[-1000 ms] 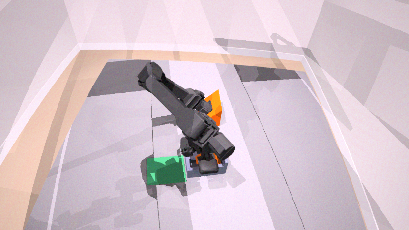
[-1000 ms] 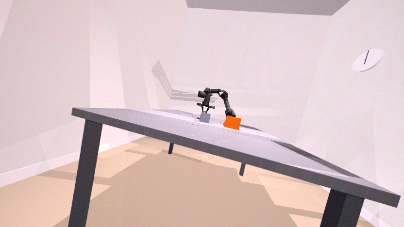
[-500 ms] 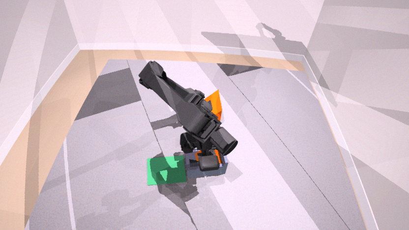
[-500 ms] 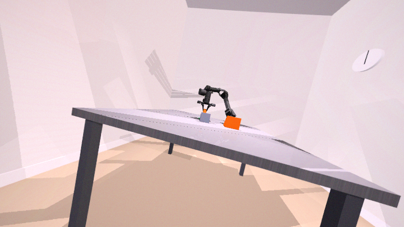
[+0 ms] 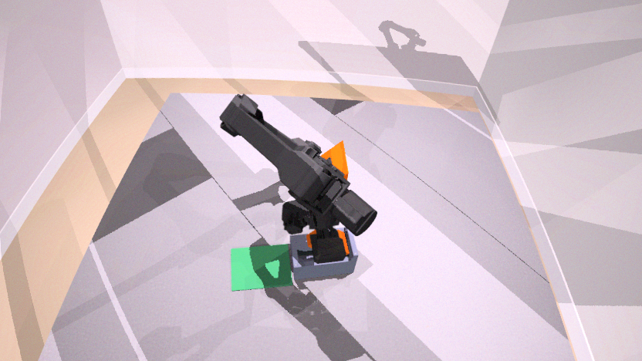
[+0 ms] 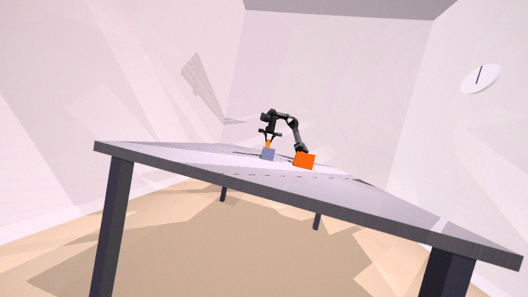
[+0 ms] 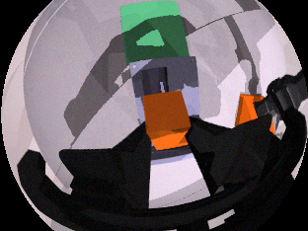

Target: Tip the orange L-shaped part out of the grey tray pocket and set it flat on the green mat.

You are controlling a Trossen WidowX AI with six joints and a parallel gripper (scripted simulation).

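The orange L-shaped part [image 5: 311, 240] [image 6: 268, 143] [image 7: 167, 111] is pinched between the fingers of my gripper [image 5: 329, 247] [image 6: 268, 140] [image 7: 165, 122], which is shut on it. In the exterior view the part stands up above the rim of the grey tray [image 5: 322, 271] [image 6: 268, 154] [image 7: 192, 65]. In the wrist view it covers much of the tray, and part of the dark pocket shows beyond it. The near finger hides its middle in the top view. Whether its lower end is clear of the pocket cannot be told. The green mat [image 5: 240, 269] [image 7: 173, 10] lies flat beside the tray.
A large orange block [image 5: 339, 157] [image 6: 304, 160] [image 7: 245, 110] is at the arm's base, away from the tray. The arm reaches over from there. Its shadow falls across the mat. The grey table [image 5: 426, 278] [image 6: 332, 191] carries everything.
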